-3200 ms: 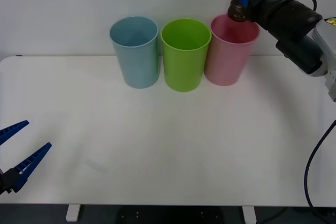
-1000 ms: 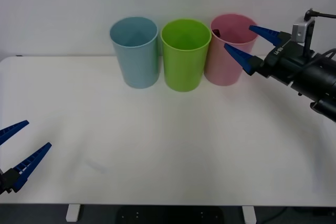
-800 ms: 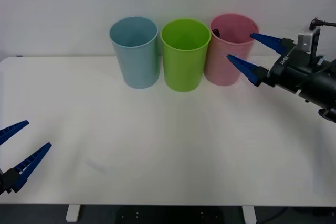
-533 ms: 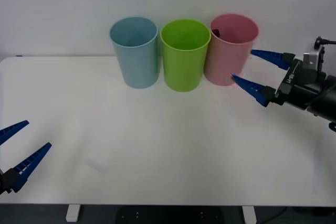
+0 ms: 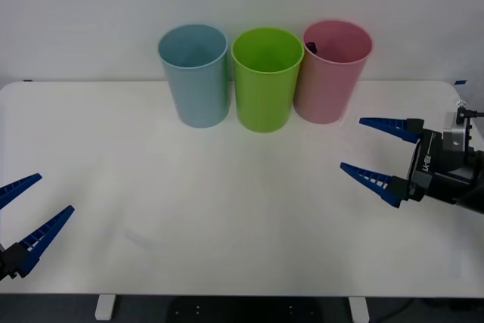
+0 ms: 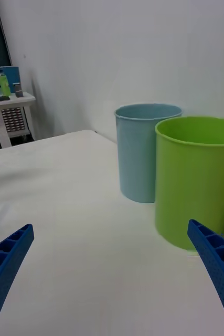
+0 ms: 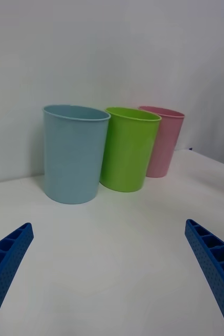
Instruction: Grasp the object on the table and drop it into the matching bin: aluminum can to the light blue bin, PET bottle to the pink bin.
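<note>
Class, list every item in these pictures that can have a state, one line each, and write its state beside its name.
light blue bin: upright, open-topped, nothing seen inside.
lime green bin: upright, open-topped, nothing seen inside.
pink bin: upright, a dark object showing at its inner rim.
right gripper: fingers open, holding nothing, above the table's right side.
left gripper: fingers open, holding nothing, at the table's near left edge.

The right gripper (image 5: 368, 151) has let the bottle (image 5: 311, 48) fall into the pink bin (image 5: 333, 73) and pulled back, fingers spread, toward the table's (image 5: 227, 209) right edge.
</note>
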